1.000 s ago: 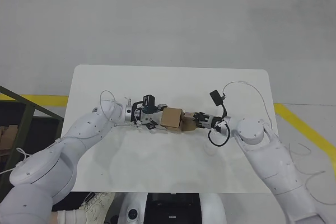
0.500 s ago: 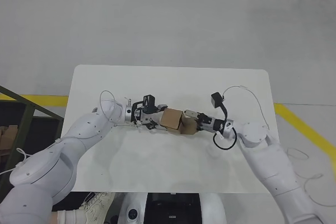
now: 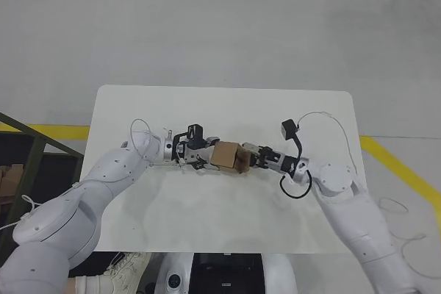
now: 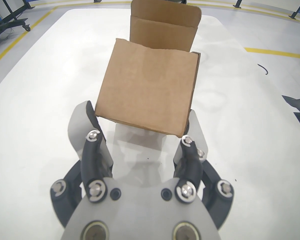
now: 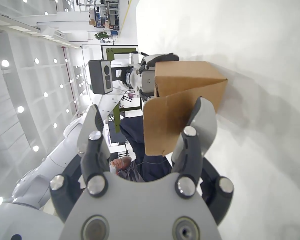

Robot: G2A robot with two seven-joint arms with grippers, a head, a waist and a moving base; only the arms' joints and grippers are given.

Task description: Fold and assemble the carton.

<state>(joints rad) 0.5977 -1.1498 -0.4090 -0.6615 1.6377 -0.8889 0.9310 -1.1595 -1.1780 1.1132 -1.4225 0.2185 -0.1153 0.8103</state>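
White table (image 3: 132,117): carton (image 4: 147,88) clamped in left hand (image 4: 140,116) (right hand (image 5: 148,107) spread wide at flap (image 5: 162,123)).

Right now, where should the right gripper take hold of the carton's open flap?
Probably the flap near its free edge, coming from the carton's open end, opposite the left gripper. It stands broad side toward the right gripper's open fingers, one of which meets its face.

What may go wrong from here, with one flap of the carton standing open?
1. The right gripper is open and only one finger meets the flap, so the flap may slip off and spring back.
2. The left gripper clamps the carton just at its end corners; a push on the flap might twist it loose or dent the wall.
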